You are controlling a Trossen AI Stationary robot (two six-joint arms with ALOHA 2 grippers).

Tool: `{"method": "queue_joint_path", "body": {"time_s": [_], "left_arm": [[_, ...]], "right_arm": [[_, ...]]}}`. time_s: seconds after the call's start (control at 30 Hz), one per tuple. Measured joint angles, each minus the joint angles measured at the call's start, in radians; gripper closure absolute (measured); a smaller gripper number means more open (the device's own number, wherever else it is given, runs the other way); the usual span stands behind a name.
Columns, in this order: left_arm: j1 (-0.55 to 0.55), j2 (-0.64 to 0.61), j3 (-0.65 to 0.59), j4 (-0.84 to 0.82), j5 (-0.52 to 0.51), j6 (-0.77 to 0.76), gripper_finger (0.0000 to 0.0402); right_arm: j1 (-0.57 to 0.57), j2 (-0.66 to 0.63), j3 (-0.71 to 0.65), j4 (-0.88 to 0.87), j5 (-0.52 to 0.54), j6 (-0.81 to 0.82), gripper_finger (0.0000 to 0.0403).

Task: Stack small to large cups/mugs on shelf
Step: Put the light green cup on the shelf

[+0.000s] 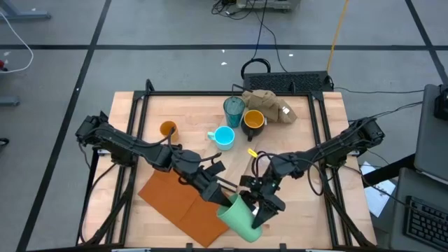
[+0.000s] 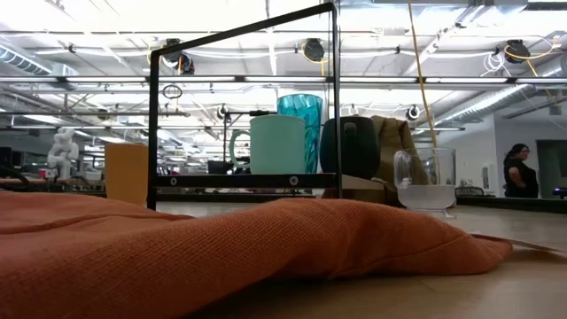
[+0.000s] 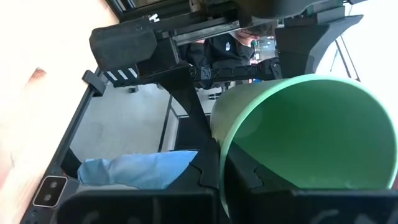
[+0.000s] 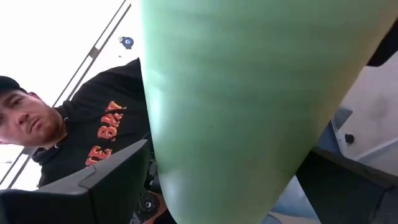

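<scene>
Count, high view: five cups visible. Green cup (image 1: 241, 217) near the front edge of the table (image 1: 308, 224); orange cup (image 1: 167, 129) left of centre; light blue mug (image 1: 223, 137), teal tumbler (image 1: 234, 110) and dark yellow-lined mug (image 1: 253, 121) clustered at mid-back. One tan cloth lump (image 1: 269, 105) just behind the dark mug. One orange-brown sheet (image 1: 183, 203) on the front left. Two arms.

Left gripper (image 1: 227, 189) and right gripper (image 1: 262, 206) both meet at the green cup, which is tilted with its mouth toward the left arm. Left wrist view looks into the cup's open mouth (image 3: 311, 137), with the cup rim at the gripper's own dark fingers; the grip itself is hidden, so I cannot tell whether it is spread or pinching. Right wrist view is filled by the cup's outer wall (image 4: 242, 106), close against that gripper; cannot tell its finger state either.

Low view only: a sixth vessel, a clear glass (image 2: 426, 178), standing right of the dark mug (image 2: 350, 148), and a black wire frame (image 2: 244, 106) in front of the blue mug (image 2: 276, 144) and tumbler (image 2: 301, 115). The sheet's fold (image 2: 221, 248) blocks the foreground there; neither gripper nor the green cup shows.

Wrist views show a person in a dark hooded top (image 4: 93, 124) beyond the table. Another person (image 2: 518, 170) stands far back right in the low view.
</scene>
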Motion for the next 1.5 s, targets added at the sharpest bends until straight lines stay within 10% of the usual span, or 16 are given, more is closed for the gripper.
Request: {"method": "queue_joint_path", "body": {"time_s": [1.5], "left_arm": [[0.019,0.000,0.000,0.027,0.011,-0.047,0.0349]], "right_arm": [[0.027,0.000,0.000,-0.008,0.019,-0.011,0.0089]]}}
